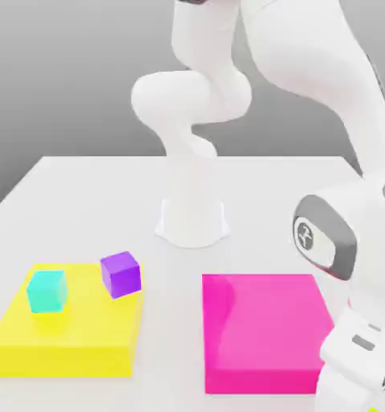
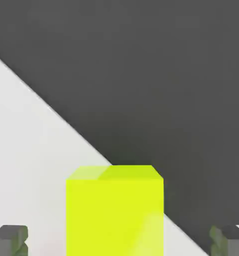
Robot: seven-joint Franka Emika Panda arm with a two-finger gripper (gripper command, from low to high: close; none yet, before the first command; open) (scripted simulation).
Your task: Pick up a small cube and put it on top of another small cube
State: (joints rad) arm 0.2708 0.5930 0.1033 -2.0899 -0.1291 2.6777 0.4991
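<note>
- The small plain lime yellow-green cube sits on the white table close to the table's edge; in the hand view the pale surface ends in a slanting line just behind it, with dark ground beyond.
- The hand has its two dark fingertips spread wide apart, one on each side of the lime cube, with clear gaps between each tip and the cube's sides. Nothing is gripped.
- In the exterior view the white arm's wrist reaches down at the lower right corner, just beside the flat magenta block.
- The small plain teal cube stands on top of the flat yellow block, at the exterior view's left, well apart from the hand.
- A small purple cube stands on the same yellow block, near the teal cube but not touching it, on the side toward the magenta block.
- The magenta block lies between the yellow block and the arm's wrist, with a strip of bare table separating the two flat blocks.
- The robot's round white base stands behind both blocks, mid-table.
- Open table stretches behind the yellow block and to the sides of the base.
</note>
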